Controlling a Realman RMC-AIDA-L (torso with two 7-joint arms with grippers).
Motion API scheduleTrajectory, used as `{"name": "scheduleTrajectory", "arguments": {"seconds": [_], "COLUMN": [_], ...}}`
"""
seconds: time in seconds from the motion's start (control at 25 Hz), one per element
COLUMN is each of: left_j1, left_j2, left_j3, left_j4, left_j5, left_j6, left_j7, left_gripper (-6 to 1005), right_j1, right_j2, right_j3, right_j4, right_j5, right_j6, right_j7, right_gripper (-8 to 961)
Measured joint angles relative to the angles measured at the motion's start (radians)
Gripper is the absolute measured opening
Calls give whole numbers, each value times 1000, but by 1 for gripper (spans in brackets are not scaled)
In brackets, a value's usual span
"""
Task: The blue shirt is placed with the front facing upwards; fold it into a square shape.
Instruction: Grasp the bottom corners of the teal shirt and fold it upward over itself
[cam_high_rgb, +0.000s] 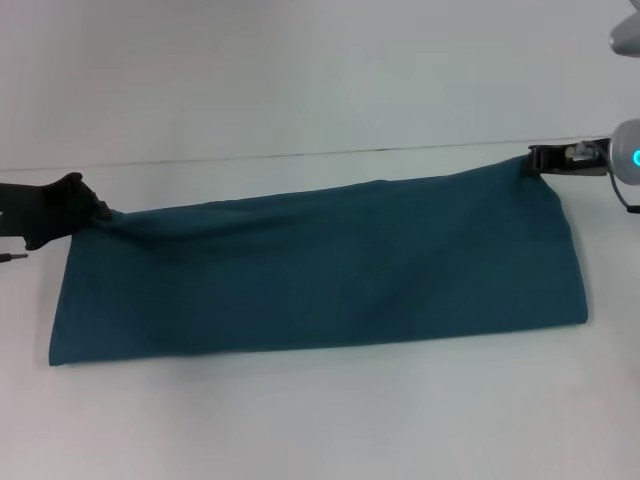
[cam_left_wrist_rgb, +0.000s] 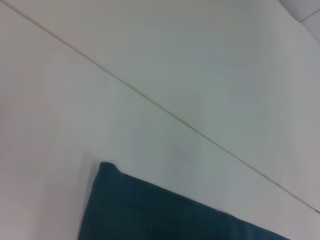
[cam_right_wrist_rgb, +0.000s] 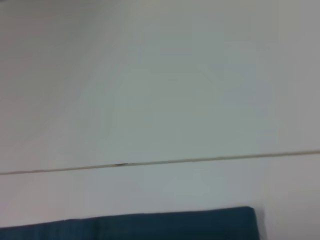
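Observation:
The blue shirt (cam_high_rgb: 330, 265) lies on the white table as a long folded band running left to right; its print and collar are hidden. My left gripper (cam_high_rgb: 100, 212) is at the band's far left corner, and the cloth is drawn up into it. My right gripper (cam_high_rgb: 533, 160) is at the far right corner, pinching the cloth there. Both far corners look lifted and stretched between the grippers, while the near edge rests on the table. A corner of the shirt shows in the left wrist view (cam_left_wrist_rgb: 150, 215), and an edge shows in the right wrist view (cam_right_wrist_rgb: 150, 226).
The white table (cam_high_rgb: 320, 420) extends in front of the shirt. A thin seam line (cam_high_rgb: 300, 155) runs across just behind the shirt, with more white surface beyond it.

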Motion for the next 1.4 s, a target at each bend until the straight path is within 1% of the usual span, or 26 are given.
{"name": "scheduleTrajectory", "arguments": {"seconds": [0.12,0.24,0.64,0.92,1.08,1.2,1.28,1.36,1.4], "left_j1": [2,4,7,4,17,33,46,60,65], "left_j2": [-4,-6,-18,-19,-19,-16,-19,-21,-21], "left_j3": [0,-1,-1,3,0,0,0,0,0], "left_j4": [0,0,7,4,4,2,7,8,6], "left_j5": [0,0,-17,-25,-71,-113,-139,-183,-203], "left_j6": [-4,-10,-33,-40,-54,-76,-95,-113,-117], "left_j7": [-2,-7,-8,-8,-2,0,5,25,36], "left_gripper": [49,49,48,49,58,87,107,149,170], "right_j1": [11,13,21,28,27,26,26,27,28], "right_j2": [6,7,0,2,3,-3,-10,-21,-31], "right_j3": [0,-1,-2,-3,-3,-3,2,6,6], "right_j4": [3,4,5,9,10,11,10,6,5], "right_j5": [-14,-17,-21,-27,-27,-32,-48,-62,-62], "right_j6": [18,26,54,62,64,63,63,61,58], "right_j7": [1,1,14,14,10,8,15,30,37], "right_gripper": [40,40,40,39,39,82,110,138,152]}}
